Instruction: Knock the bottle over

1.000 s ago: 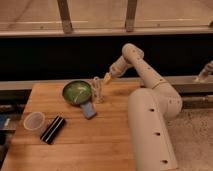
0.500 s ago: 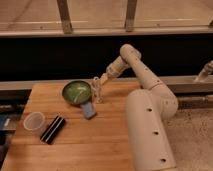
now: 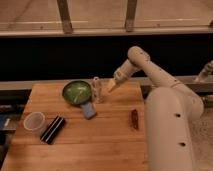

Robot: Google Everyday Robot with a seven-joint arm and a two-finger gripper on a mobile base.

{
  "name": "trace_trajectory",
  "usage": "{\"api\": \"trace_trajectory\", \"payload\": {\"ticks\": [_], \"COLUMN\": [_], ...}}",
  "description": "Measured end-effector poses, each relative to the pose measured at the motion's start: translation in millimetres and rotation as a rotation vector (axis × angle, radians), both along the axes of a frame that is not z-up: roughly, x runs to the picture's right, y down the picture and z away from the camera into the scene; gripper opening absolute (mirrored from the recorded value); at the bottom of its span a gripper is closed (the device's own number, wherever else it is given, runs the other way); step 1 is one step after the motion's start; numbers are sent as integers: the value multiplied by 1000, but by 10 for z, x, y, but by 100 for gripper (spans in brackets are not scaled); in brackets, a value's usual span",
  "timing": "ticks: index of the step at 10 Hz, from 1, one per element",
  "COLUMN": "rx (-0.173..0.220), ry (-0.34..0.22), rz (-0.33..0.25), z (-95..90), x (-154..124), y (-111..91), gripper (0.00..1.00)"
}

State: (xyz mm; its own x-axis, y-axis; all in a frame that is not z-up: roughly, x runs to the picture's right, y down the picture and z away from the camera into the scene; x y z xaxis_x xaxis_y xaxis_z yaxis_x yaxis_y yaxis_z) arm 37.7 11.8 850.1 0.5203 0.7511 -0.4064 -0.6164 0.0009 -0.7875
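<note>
The bottle (image 3: pixel 97 89) is a slim clear plastic one with a narrow capped neck. It stands upright on the wooden table (image 3: pixel 110 145), just right of the green bowl (image 3: pixel 76 92). My gripper (image 3: pixel 111 86) is at the end of the white arm, a short way right of the bottle and at about the height of its upper half. A narrow gap shows between the gripper and the bottle.
A blue object (image 3: pixel 89 109) lies in front of the bowl. A translucent plastic cup (image 3: pixel 34 121) and a black flat object (image 3: pixel 53 129) sit at the left front. A small brown item (image 3: pixel 134 119) lies at the right. My white arm body (image 3: pixel 172 130) fills the right side.
My gripper has moved right, away from the bottle. The bottle still stands upright in the same place.
</note>
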Motion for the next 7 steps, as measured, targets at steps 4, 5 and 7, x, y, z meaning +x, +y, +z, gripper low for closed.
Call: {"api": "trace_trajectory", "payload": {"ticks": [4, 5, 7], "rx": [73, 92, 133], "ry": [99, 118, 129], "rz": [-45, -46, -69], "z": [79, 170, 348], "x": [34, 77, -14], "y": [-90, -167, -270], "gripper": [0, 0, 0]}}
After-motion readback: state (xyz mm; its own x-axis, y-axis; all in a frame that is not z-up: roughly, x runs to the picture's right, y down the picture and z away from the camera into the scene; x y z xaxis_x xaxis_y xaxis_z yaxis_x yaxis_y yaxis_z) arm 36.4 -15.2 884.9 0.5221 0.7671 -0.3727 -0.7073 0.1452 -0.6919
